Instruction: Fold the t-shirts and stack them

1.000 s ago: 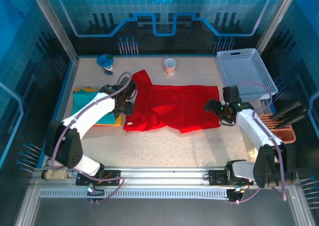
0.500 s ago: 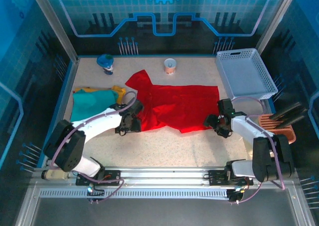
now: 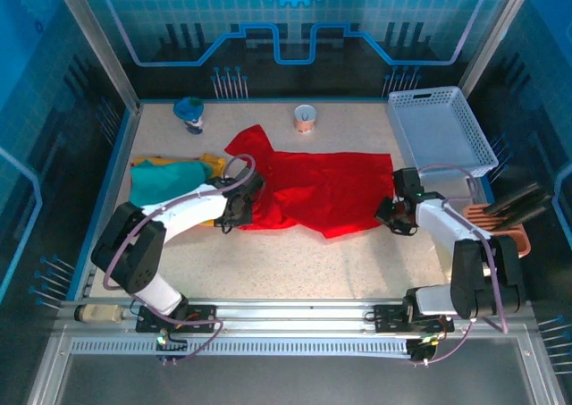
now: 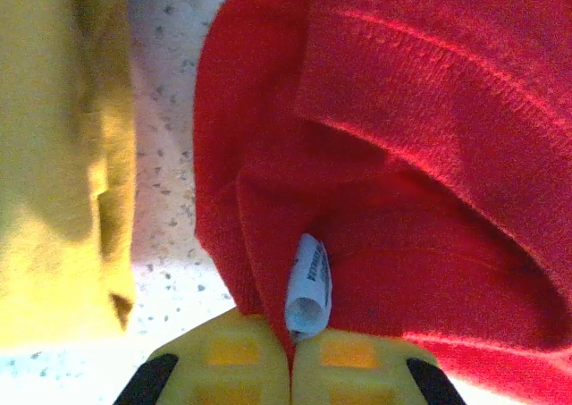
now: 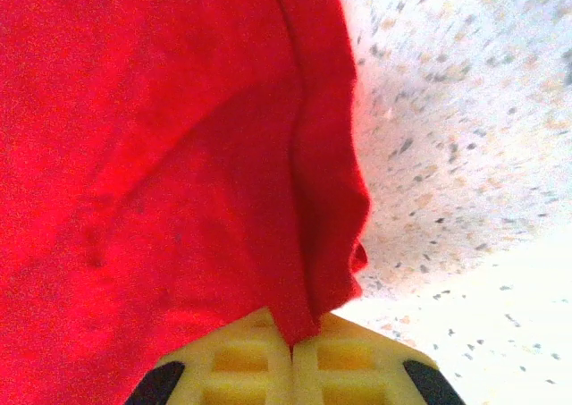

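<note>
Pinching opposite edges of red t-shirt (image 3: 313, 186): left gripper (image 3: 234, 212), right gripper (image 3: 387, 215).

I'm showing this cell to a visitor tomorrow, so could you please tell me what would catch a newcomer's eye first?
The bright red t-shirt spread across the middle of the table stands out first. The left gripper is shut on its left edge and the right gripper on its right edge. A teal t-shirt lies over a yellow t-shirt at the left.

**Blue cast, glare up close**

Overhead light is even, tinted blue by the walls (image 3: 375, 12); shadows are soft. Up close, the table (image 5: 465, 137) bleaches white toward the bottom edge, and the red shirt (image 4: 429, 110) is slightly soft, its folds shadowed.
</note>
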`<control>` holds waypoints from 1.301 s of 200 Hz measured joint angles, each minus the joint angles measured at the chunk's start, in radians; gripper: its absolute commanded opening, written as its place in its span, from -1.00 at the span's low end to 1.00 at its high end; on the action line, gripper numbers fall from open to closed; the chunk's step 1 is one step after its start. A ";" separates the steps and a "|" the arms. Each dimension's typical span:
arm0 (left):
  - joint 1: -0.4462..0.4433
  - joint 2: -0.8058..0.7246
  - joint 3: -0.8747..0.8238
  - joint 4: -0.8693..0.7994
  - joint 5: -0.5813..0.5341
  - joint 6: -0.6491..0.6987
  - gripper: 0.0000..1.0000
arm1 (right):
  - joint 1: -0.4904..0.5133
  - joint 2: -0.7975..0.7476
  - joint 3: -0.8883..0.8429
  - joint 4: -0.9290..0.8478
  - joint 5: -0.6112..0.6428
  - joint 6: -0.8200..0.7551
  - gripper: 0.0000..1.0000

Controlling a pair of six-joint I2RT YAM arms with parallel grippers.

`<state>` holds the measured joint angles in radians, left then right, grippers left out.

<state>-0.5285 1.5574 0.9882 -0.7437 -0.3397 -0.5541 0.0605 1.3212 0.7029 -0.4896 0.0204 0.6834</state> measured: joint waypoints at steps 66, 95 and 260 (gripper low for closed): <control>0.116 -0.134 0.332 -0.258 0.138 0.119 -0.94 | -0.081 -0.108 0.264 -0.190 -0.023 -0.091 -1.00; 0.201 0.058 0.526 -0.280 0.210 0.185 -0.91 | -0.088 0.101 0.414 -0.188 -0.047 -0.113 -0.92; 0.155 0.109 0.057 0.093 0.356 0.027 0.16 | -0.022 0.055 0.108 -0.003 -0.132 -0.105 0.91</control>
<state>-0.3733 1.6669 1.0451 -0.6502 0.0166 -0.5270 0.0383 1.3766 0.8108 -0.4923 -0.1116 0.5789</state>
